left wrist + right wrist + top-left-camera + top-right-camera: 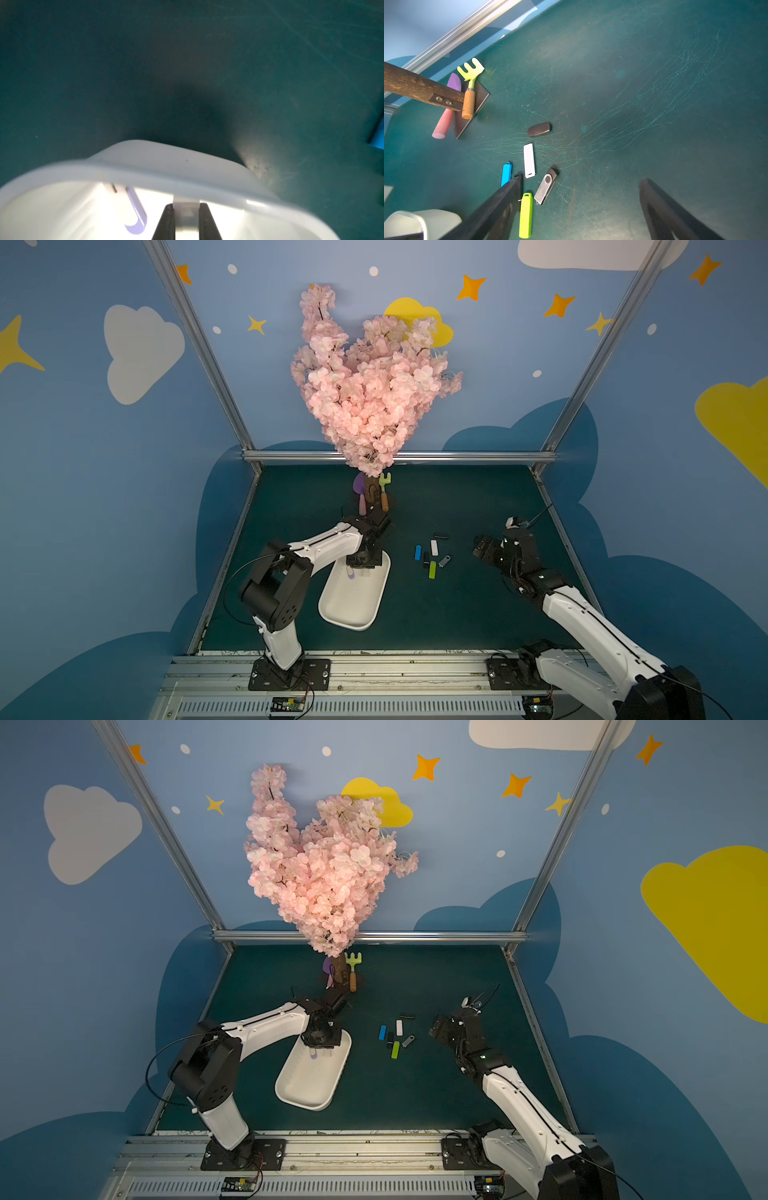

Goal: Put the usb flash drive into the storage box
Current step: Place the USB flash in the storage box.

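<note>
- The storage box (pixel 353 608) (pixel 307 1085) is lying at lower centre in both top views. It is a shallow white tray with rounded corners, and its long axis is running up the frame, leaning right.
- The usb flash drive (pixel 186 220) is showing as a flat, pale grey slab at the bottom centre of the left wrist view. It is lying lengthwise along the fingers (pixel 166 224), over the box, with its free end aiming at the rim.
- The left gripper (pixel 186 205) is pinching it from both sides.
- A white-and-lavender stick (pixel 136 209) is lying in the box beside it.
- The right gripper (pixel 581 180) is hovering with its fingers spread wide and holding nothing, right of the loose sticks (pixel 529 160) on the mat (pixel 654 83).
</note>
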Tool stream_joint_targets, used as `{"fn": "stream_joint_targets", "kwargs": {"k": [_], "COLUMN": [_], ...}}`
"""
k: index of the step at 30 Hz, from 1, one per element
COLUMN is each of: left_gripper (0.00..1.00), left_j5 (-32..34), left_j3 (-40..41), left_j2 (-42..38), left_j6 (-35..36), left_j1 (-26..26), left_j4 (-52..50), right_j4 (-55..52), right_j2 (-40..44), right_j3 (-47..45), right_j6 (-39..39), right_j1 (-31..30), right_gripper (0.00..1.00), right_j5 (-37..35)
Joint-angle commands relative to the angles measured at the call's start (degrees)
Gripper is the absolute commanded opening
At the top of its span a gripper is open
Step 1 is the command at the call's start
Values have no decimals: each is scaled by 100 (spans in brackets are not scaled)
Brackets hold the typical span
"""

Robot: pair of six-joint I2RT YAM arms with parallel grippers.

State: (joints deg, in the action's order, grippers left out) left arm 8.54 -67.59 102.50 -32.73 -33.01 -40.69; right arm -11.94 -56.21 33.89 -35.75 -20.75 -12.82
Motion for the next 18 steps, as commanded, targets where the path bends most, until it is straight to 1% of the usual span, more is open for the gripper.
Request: {"fn": "stream_joint_targets", "kwargs": {"k": [1,5,10,13,18], "left_gripper": [10,9,10,10,11], "left_j5": [-70,-34,-147,76,255], "left_j3": [53,233,555,616,679], "left_j2": [46,-1,-91,-118,-287], "left_j6": [233,273,382,449,622], "left_j1": [122,210,251,252,267], "left_j4": [125,140,245,173,158], "right_j4": [-128,-98,-168,-135,-178], "right_j2": [4,-38,-78,-100,-197], "right_j3": [153,150,198,191,253], "right_j6": [7,-7,-38,-54,-55], "right_j1": [18,19,18,18,18], "right_gripper": [94,94,94,94,94], "right_j5": [-43,33,73,120,165]}}
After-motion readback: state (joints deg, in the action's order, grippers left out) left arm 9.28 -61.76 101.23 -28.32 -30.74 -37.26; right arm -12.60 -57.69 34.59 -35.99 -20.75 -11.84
